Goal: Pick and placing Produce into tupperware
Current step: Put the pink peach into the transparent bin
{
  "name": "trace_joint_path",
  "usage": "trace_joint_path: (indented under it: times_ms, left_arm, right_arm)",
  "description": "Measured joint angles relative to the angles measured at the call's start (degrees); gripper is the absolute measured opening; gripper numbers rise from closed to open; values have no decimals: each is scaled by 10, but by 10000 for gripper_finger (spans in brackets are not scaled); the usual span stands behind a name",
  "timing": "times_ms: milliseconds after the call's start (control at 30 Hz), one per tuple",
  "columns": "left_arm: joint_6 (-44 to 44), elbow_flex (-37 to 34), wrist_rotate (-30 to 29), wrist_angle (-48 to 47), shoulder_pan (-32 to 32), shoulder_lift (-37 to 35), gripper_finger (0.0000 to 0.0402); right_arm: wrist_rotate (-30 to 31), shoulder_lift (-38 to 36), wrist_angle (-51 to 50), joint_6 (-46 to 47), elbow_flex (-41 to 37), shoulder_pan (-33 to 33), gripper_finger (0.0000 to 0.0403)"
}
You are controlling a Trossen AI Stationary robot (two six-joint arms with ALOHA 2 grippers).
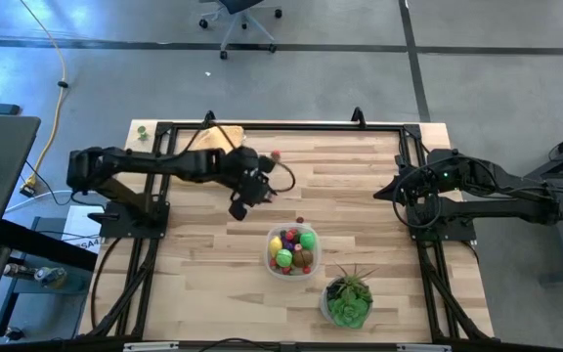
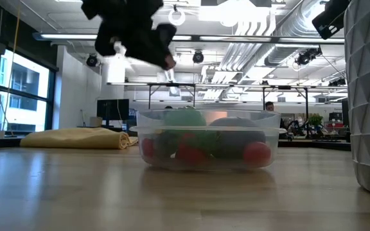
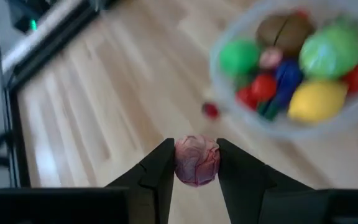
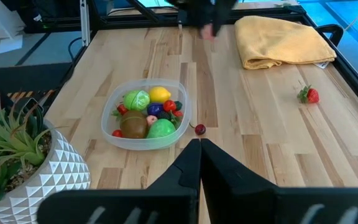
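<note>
The tupperware is a clear container on the wooden table, holding several toy produce pieces in green, yellow, red, brown and blue. A tiny red piece lies on the table just beside it, and a strawberry lies farther off near a yellow cloth. My left gripper hangs above the table to the left of and beyond the tupperware, shut on a small purplish-red veined ball. My right gripper waits shut at the table's right side, holding nothing. My left gripper pinches the purplish-red ball by its two opposite sides between its two fingers. The fingers slant downward from the table's left. The ball is lifted clear of the table.
A white faceted pot with a green plant stands near the front edge, right of the tupperware. A folded yellow cloth lies at the far left of the table. Bare wood stretches between the cloth and the tupperware.
</note>
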Motion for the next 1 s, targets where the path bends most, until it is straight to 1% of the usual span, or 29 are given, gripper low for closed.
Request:
trace_joint_path:
  times_ms: [133,267,467,600,833,1000]
  left_arm:
    - [-28,15,-23,6,-60,0,104]
    - [-57,17,-70,32,-116,20,104]
    - [-132,18,-90,77,-164,80,104]
    - [-176,19,-91,109,-174,114,104]
    - [-219,18,-81,94,-173,164,104]
    - [-228,18,-77,92,-174,173,104]
  right_arm:
    - [0,0,0,0,0,0,0]
    - [0,0,0,0,0,0,0]
    - [0,0,0,0,0,0,0]
    - [0,0,0,0,0,0,0]
    - [0,0,0,0,0,0,0]
    - [0,0,0,0,0,0,0]
